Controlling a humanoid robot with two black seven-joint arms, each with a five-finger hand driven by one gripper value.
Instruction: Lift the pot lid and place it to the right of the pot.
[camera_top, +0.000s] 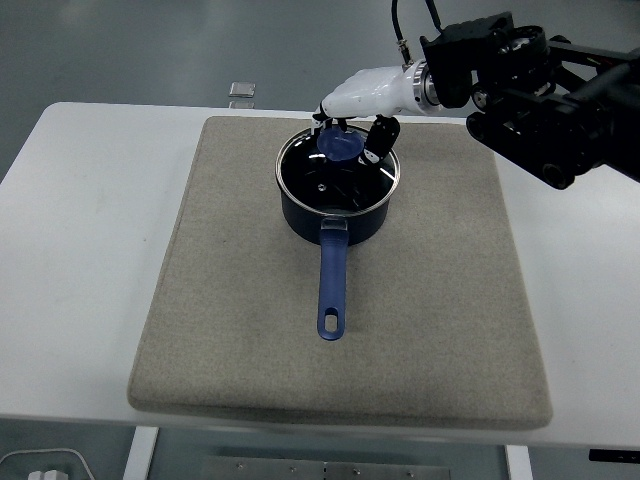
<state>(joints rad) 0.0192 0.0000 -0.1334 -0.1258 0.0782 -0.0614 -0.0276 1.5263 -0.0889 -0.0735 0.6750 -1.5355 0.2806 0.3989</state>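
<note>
A dark blue pot (337, 215) stands on the grey mat (230, 300), its long blue handle (331, 285) pointing toward the near edge. Its glass lid (335, 175) lies on the rim, with a blue knob (340, 147) toward the back. My right hand (352, 130), white with black fingers, comes in from the upper right. It hangs right over the knob, with its fingers (380, 137) curled down on both sides of it. The lid rests level on the pot. The left arm is out of view.
The mat covers most of the white table (80, 250). A small clear object (241, 91) lies at the table's far edge behind the mat. My black right forearm (540, 100) stretches over the mat's far right corner. Bare mat lies to the right of the pot.
</note>
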